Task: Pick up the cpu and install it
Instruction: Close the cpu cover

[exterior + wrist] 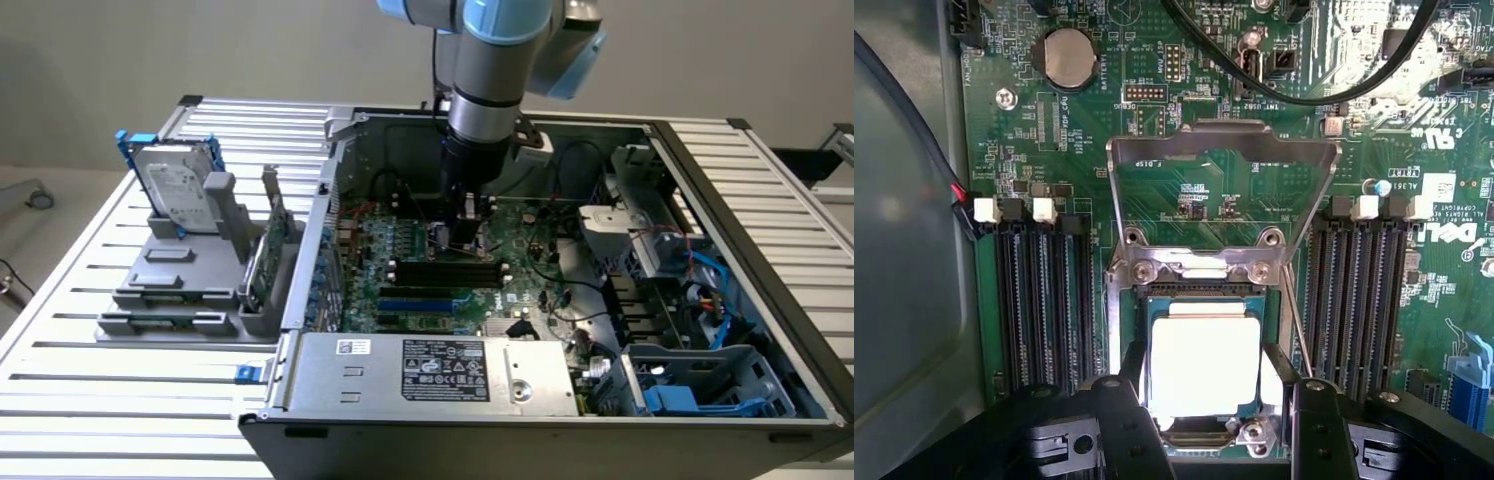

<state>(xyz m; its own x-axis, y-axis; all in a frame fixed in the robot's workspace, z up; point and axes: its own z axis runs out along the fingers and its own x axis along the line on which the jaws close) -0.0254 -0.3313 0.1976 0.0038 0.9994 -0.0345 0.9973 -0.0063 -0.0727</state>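
Note:
The cpu [1204, 362], a small square chip with a pale silvery top, lies level between my two black fingers [1122, 415]. It is directly over the metal-framed socket [1116, 320] on the green motherboard. My gripper [1209, 405] is shut on the cpu, one finger against each of two opposite edges. Whether the chip rests in the socket or hovers just above it, I cannot tell. The socket's metal load plate [1224, 140] is swung open, away from the chip. In the exterior view my gripper [462, 235] reaches straight down into the open computer case [310, 250].
Black memory slots flank the socket [1044, 300] [1354, 290]. A coin battery [1071, 57] and a black cable [1304, 95] lie beyond the load plate. A silver hard drive in a blue frame [180, 185] stands on a grey fixture at the exterior view's left. The power supply [441, 370] sits at the case's front.

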